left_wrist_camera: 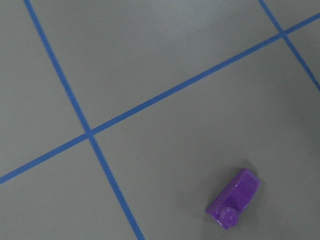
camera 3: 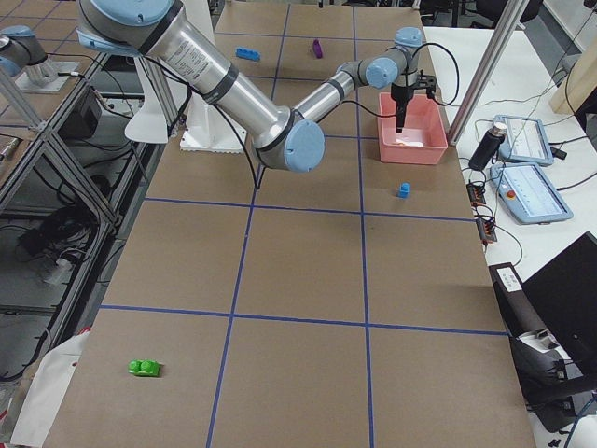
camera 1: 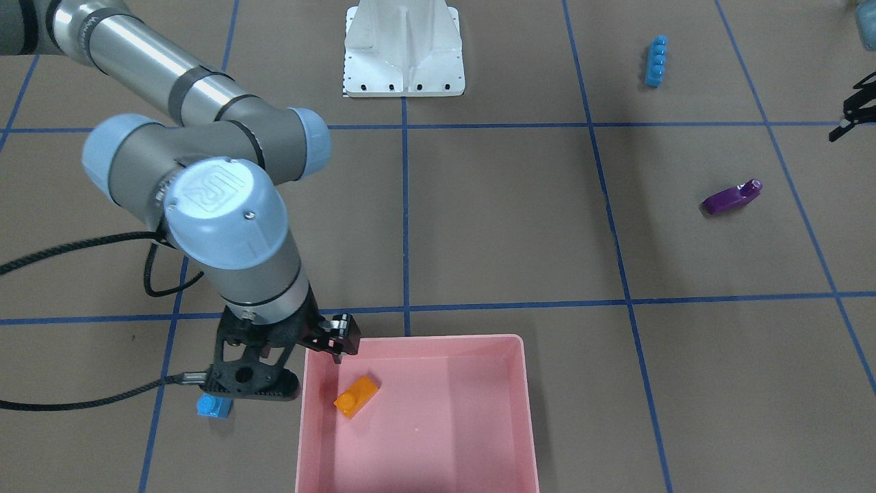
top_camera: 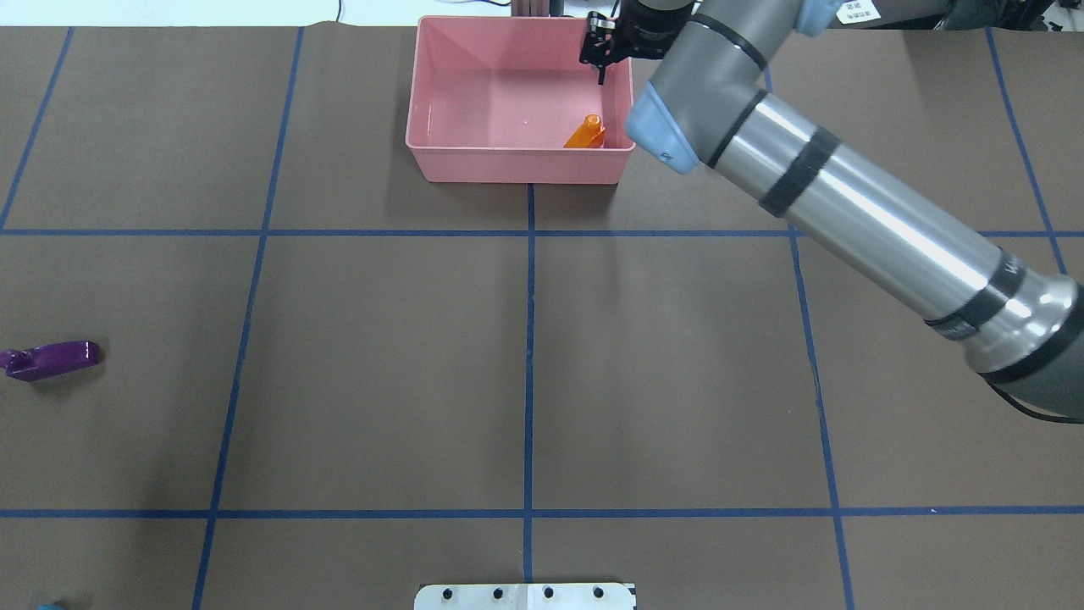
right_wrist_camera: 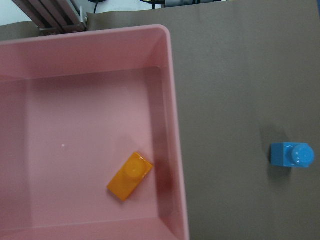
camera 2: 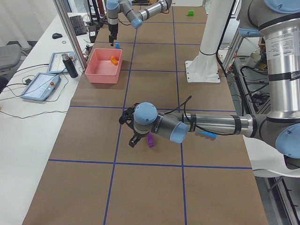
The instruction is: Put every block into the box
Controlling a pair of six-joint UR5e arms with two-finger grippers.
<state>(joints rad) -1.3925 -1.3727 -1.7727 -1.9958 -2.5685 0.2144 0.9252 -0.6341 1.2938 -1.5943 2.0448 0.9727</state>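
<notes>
The pink box holds the orange block, which lies on its side near one wall and also shows in the right wrist view. My right gripper hangs open and empty over that wall of the box. The light-blue block sits on the table just outside the box, beside the gripper. The purple block lies on the table below my left gripper, which is open and cut off by the edge. The long blue block and the green block lie far off.
The white metal base stands at the robot's side of the table. Blue tape lines grid the brown tabletop. A side table beyond the box carries tablets and a dark bottle.
</notes>
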